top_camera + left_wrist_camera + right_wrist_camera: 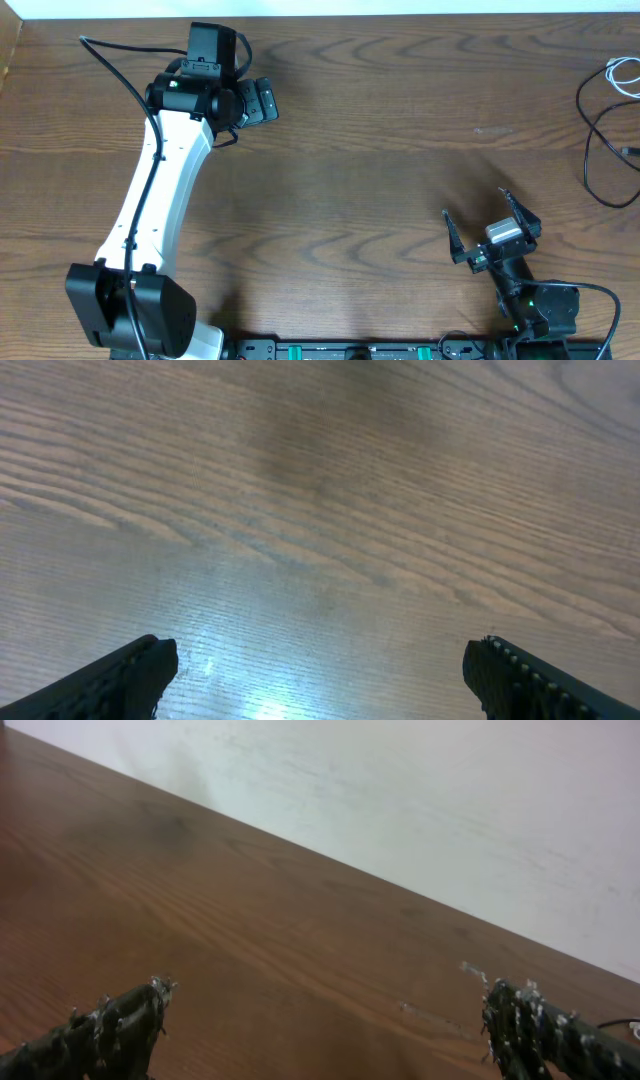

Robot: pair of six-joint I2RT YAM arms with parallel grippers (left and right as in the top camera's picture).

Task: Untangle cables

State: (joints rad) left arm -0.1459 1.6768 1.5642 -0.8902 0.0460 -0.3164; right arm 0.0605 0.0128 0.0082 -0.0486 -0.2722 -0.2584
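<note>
Up close, by the near edge of the table, the right hand is raised on its short dark arm. Its two fingers are spread wide into a V with only bare wood between them. The right wrist view confirms this: the right hand is fully open and holds nothing, one rough dark finger at each lower corner of the view, and brown table runs away to a pale wall.

Farther off, past the middle of the table, the long white left arm reaches to the far left part of the table. The left hand at its end points toward the table's centre. From its own wrist camera the left hand is also wide open and empty, over plain wood grain.

Farthest away, at the far right edge of the table, lie the cables, well apart from both hands. A black cord trails in loose loops, and a white cord is bunched just beyond it, partly cut off by the frame edge.
</note>
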